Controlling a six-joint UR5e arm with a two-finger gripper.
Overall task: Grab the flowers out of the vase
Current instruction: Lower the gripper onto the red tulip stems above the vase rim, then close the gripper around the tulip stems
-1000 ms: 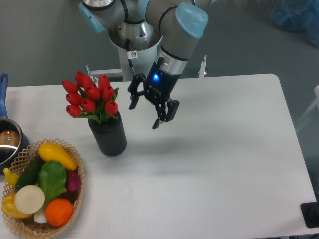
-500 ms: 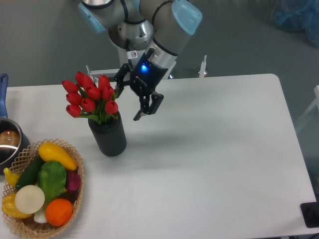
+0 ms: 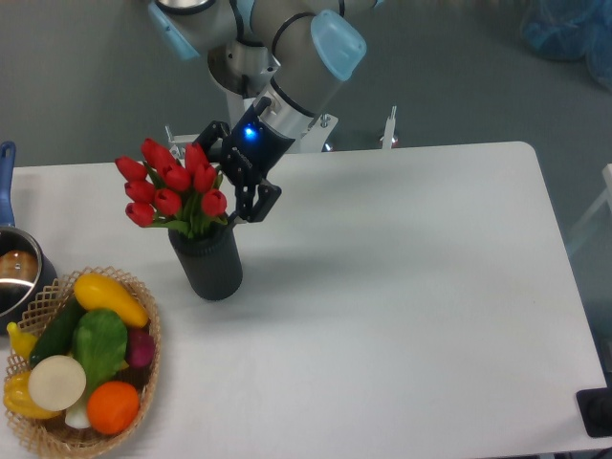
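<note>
**Approach step: gripper closing in on the bouquet, no grasp yet**

Fixed cam, only view:

Step in hand: reach/approach. The gripper sits at the right side of the flowers, fingers spread, jaws released and holding nothing. One finger is up by the top-right buds, the other hangs down near the vase mouth. Whether a finger touches a bud or leaf can't be told; they overlap in this view.

Task thing: flowers stand in the vase, stems down inside, heads leaning a bit left. Vase upright on the white table, left-centre.

Next move, my guess: needs the jaws brought round the stems/leaves just above the rim, then closed, then a lift straight up so the stems clear the mouth w/o dragging the vase. Vase looks light and tall-ish, so a side push could tip it.

Room & edges: plenty of bare table to the right and front. Left is tighter: wicker basket of fruit & veg just front-left of the vase, metal pot at the left edge. Back table edge is near behind the gripper, by the arm's base. Up is the freest way out.
</note>
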